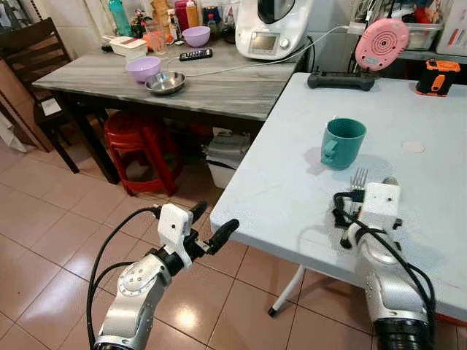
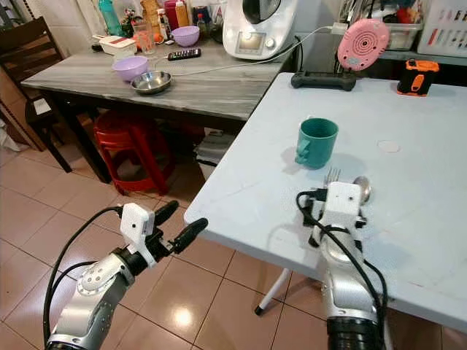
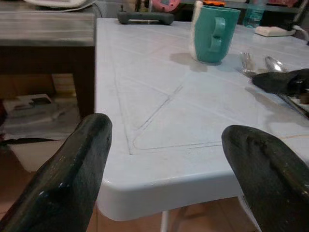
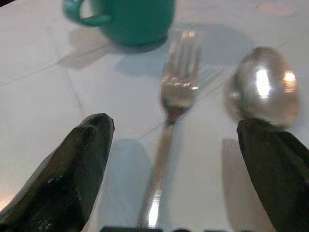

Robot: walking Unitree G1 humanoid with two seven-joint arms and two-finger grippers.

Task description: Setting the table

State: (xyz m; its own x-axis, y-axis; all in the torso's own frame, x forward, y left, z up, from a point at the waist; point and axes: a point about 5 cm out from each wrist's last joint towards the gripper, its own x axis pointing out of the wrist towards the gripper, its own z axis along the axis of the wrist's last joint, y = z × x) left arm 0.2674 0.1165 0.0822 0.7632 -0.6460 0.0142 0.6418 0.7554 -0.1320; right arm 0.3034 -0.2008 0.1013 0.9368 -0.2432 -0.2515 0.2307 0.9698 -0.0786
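As for the relation that matters, lies straight ahead of the right pincer (image 4: 164, 159): one fork (image 4: 176, 92) on the white counter (image 1: 292, 182), its long axis running along the pincer's own pointing direction, tines toward the teal mug (image 1: 341, 143), handle back between the two black fingers. Sits just beside the fork, on the side away from the counter's near corner: one spoon (image 4: 264, 87), bowl up, parallel to the fork and partly under one fingertip. Stands just beyond both, upright, handle turned toward the near edge: the single mug. Right pincer released, fingers spread wide to either side of the fork's handle, low over the counter; contact with the cutlery hard to confirm. Left pincer (image 1: 208, 226) also released, holding nothing, hovering off the counter's near corner over the tiled floor, well apart from the mug. Clearly nearer to the cutlery: the right arm. Likely next, as a judgement only: closing on the fork handle or nudging it straight. Count beside the mug: one fork, one spoon.
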